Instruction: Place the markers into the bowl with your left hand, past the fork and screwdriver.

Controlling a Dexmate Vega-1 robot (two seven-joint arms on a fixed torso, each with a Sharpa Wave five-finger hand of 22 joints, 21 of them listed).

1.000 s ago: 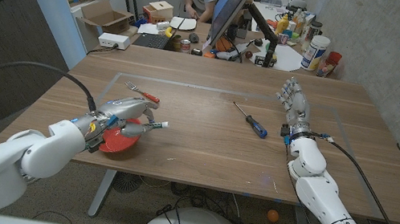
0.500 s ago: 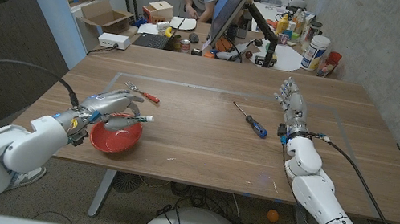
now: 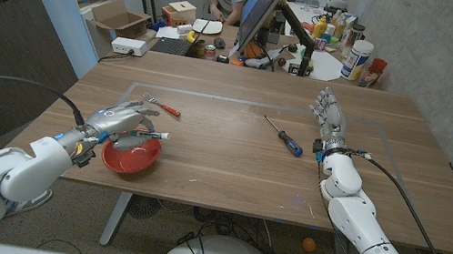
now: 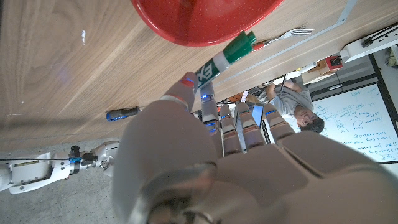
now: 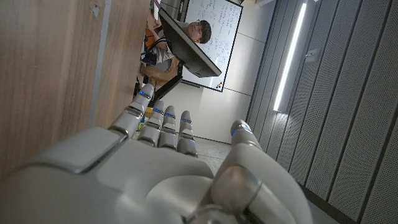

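The red bowl [image 3: 130, 157] stands on the wooden table [image 3: 230, 160] near its front edge, on the robot's left side, and serves as the reference point here. The left hand [image 3: 120, 118] is poised just above the bowl's far rim, its fingers closed around a marker [image 3: 144, 133] with a green cap and white barrel; the marker lies roughly level, its tip reaching out over the bowl's right portion. In the left wrist view the same marker [image 4: 222, 57] projects from the fingers [image 4: 186, 90] and crosses the bowl [image 4: 205, 20] rim. No marker can be made out inside the bowl. The fork [image 3: 160, 104], with a red handle, lies on the table just beyond the bowl, past the left hand. The screwdriver [image 3: 284, 136], blue-handled, lies well to the bowl's right and farther back, near the table's middle. The right hand [image 3: 331, 120] stands upright on the far right side, well apart from the bowl and beyond the screwdriver, its fingers extended and holding nothing. A person sits behind the table, well beyond the bowl.
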